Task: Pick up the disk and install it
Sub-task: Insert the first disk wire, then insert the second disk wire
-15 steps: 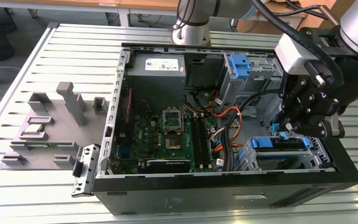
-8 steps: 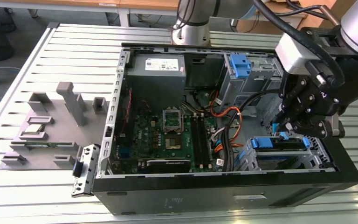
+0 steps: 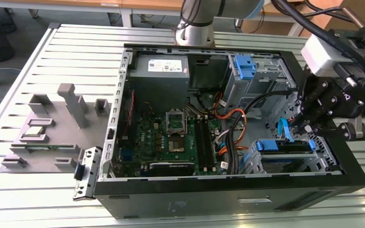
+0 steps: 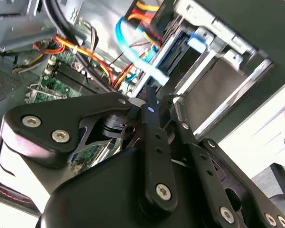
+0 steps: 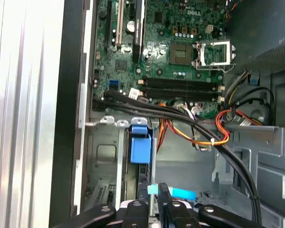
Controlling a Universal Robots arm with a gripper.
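Observation:
The disk [image 3: 284, 146] sits in the lower drive cage at the front corner of the open computer case, on the exterior view's right, with its blue side rails showing. In the first wrist view the disk [image 5: 140, 148] stands edge-on in the bay with a blue tab on top. In the second wrist view, the disk [image 4: 182, 50] is a dark slab in the metal cage. My gripper [image 3: 304, 126] hangs just above that cage, apart from the disk. Both wrist views show the gripper [image 5: 156, 192] [image 4: 151, 97] slightly open with nothing held, beside a light blue flat cable [image 4: 142, 61].
A grey power-supply box [image 3: 160, 66] sits at the case's back, with the green motherboard [image 3: 169, 137] below it. Orange and black cables [image 3: 233, 118] cross beside the cage. An upper cage [image 3: 244, 64] holds another blue rail. A grey fixture [image 3: 49, 123] carries a processor chip [image 3: 35, 130].

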